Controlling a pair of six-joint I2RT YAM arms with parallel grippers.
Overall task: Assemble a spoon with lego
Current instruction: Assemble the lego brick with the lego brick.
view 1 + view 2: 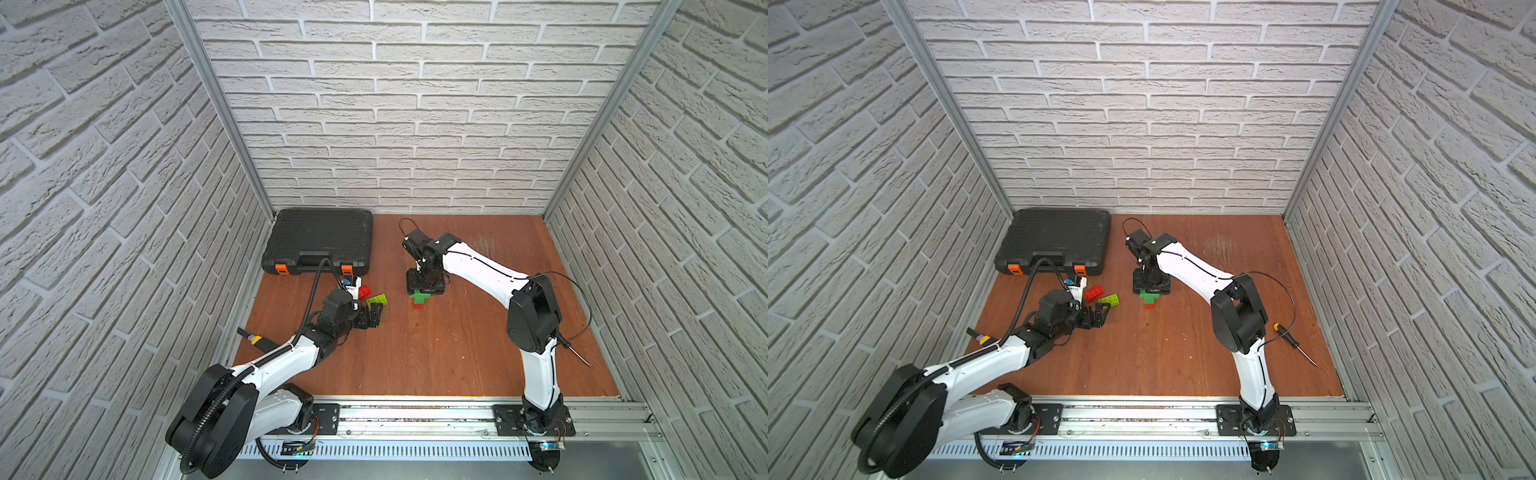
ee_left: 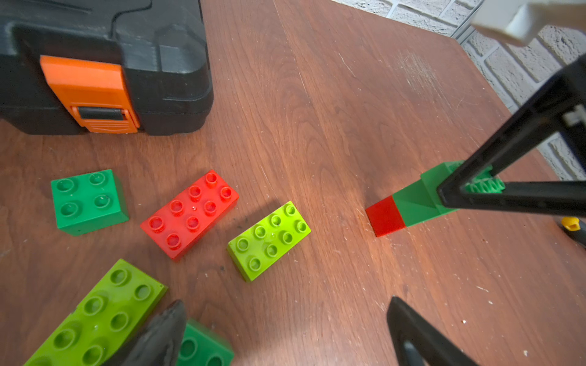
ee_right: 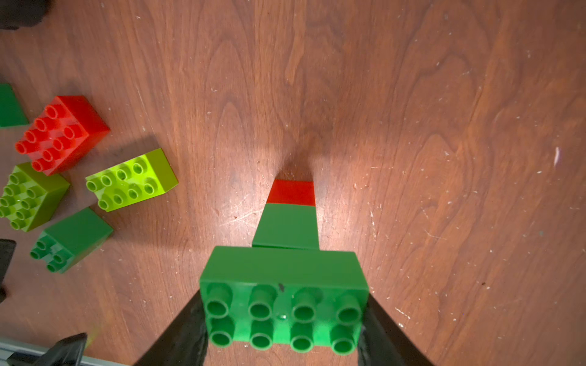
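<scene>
Right wrist view: right gripper (image 3: 283, 317) pinches the spoon's (image 3: 285, 269) wide head; stiff, light, probably slick, so grip flat sides. Left gripper (image 2: 287, 304) spread near the spoon.

Tabletop (image 1: 436, 353): brown wood grain, scuffed and scratched.
Black toolcase (image 1: 320, 241) at far left corner; in front of it, studs up: red oblong brick (image 2: 189, 214), lime oblong brick (image 2: 269, 240), dark green square brick (image 2: 88, 201), second lime brick (image 2: 101, 317), second dark green brick (image 2: 203, 345); spoon (image 3: 287, 228) upright on its red base, centre; screwdriver (image 1: 1293, 343) near right edge.
</scene>
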